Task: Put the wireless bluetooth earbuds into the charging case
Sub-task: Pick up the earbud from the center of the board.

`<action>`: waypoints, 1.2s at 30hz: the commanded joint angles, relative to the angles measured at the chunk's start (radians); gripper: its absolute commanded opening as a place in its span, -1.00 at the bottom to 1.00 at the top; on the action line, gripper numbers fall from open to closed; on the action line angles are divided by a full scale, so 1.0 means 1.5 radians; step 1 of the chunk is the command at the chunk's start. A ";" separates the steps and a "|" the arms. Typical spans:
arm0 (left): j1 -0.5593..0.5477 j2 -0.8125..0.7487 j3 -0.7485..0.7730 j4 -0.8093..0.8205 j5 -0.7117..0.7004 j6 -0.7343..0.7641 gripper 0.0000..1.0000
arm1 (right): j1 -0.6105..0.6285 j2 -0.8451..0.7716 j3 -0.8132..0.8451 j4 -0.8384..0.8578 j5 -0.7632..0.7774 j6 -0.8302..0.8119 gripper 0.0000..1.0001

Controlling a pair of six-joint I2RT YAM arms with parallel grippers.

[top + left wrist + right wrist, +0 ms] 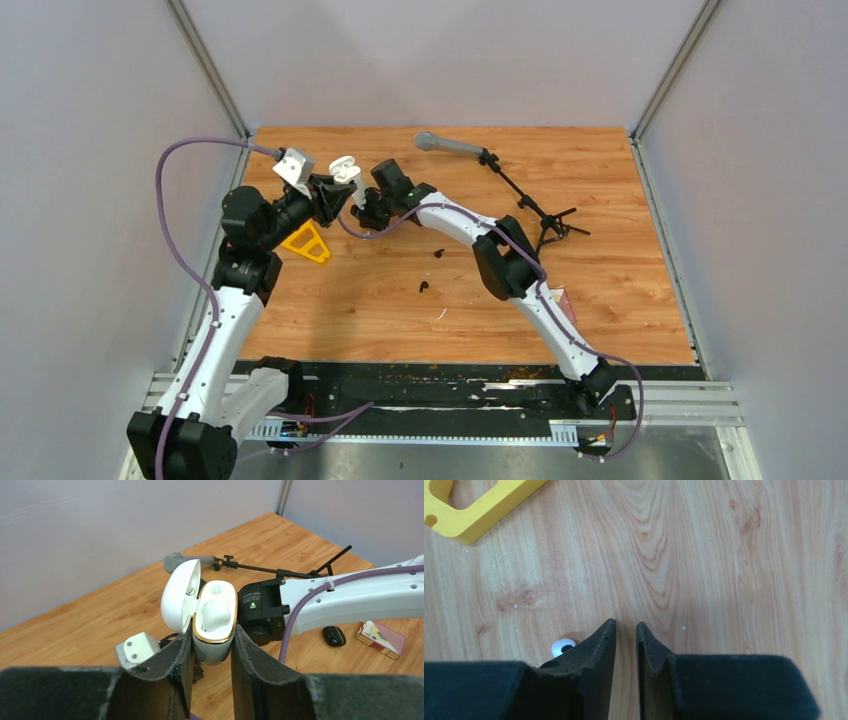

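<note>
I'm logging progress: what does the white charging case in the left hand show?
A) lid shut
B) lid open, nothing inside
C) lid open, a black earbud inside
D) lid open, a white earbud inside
D: the charging case has its lid open, and a white earbud sits inside.

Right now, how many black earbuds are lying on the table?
2: one black earbud beside the right arm, another slightly nearer the arm bases; arms may hide more.
</note>
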 commanded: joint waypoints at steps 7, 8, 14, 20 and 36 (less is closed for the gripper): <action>0.003 0.001 -0.014 0.077 0.014 -0.034 -0.99 | 0.014 -0.105 -0.108 -0.115 -0.001 -0.043 -0.57; 0.003 0.002 -0.016 0.082 0.015 -0.038 -0.99 | 0.015 -0.112 -0.116 -0.120 -0.003 -0.044 -0.57; 0.003 0.007 -0.029 0.105 0.019 -0.056 -0.99 | 0.031 -0.111 -0.112 -0.122 -0.004 -0.014 -0.56; 0.003 0.006 -0.033 0.099 0.021 -0.054 -0.99 | 0.040 -0.087 -0.089 -0.107 0.011 -0.004 -0.47; 0.003 0.007 -0.041 0.092 0.019 -0.050 -0.99 | 0.023 -0.190 -0.129 -0.145 -0.041 -0.021 -0.34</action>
